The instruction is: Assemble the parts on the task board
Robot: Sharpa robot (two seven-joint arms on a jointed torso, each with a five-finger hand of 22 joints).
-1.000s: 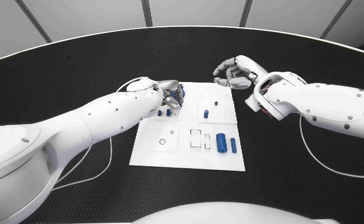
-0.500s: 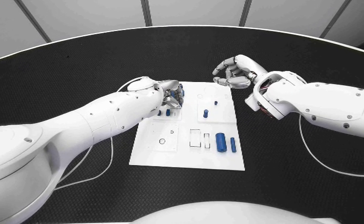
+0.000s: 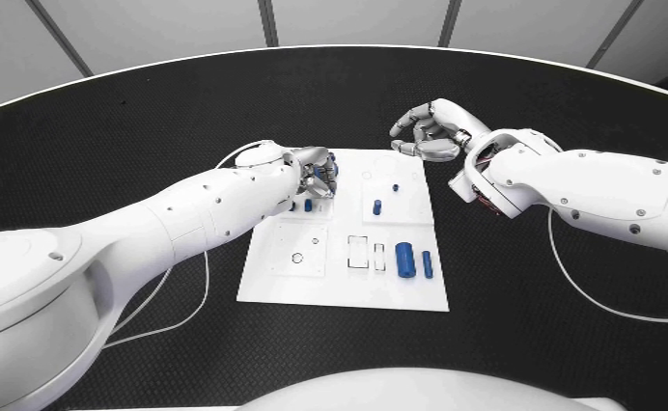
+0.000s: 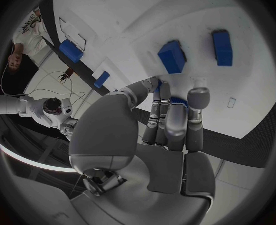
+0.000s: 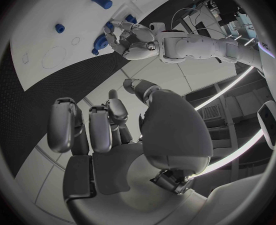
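Note:
The white task board (image 3: 348, 281) lies in the middle of the black table. My left hand (image 3: 318, 176) hovers over its far left part, fingers curled round a small blue part (image 4: 158, 86) pinched at the fingertips. Just below it two small blue blocks (image 3: 306, 205) stand in the board, also seen as blue blocks (image 4: 172, 56) past my fingers (image 4: 175, 117). A blue peg (image 3: 377, 206) and a tiny peg (image 3: 397, 185) stand mid-board. My right hand (image 3: 434, 131) hangs above the table off the board's far right corner, fingers curled in on nothing.
A thick blue cylinder (image 3: 405, 260) and a thin one (image 3: 428, 264) lie at the board's near right. Empty slots (image 3: 369, 255) and a round hole (image 3: 298, 259) sit beside them. A thin cable (image 3: 208, 276) trails under my left arm.

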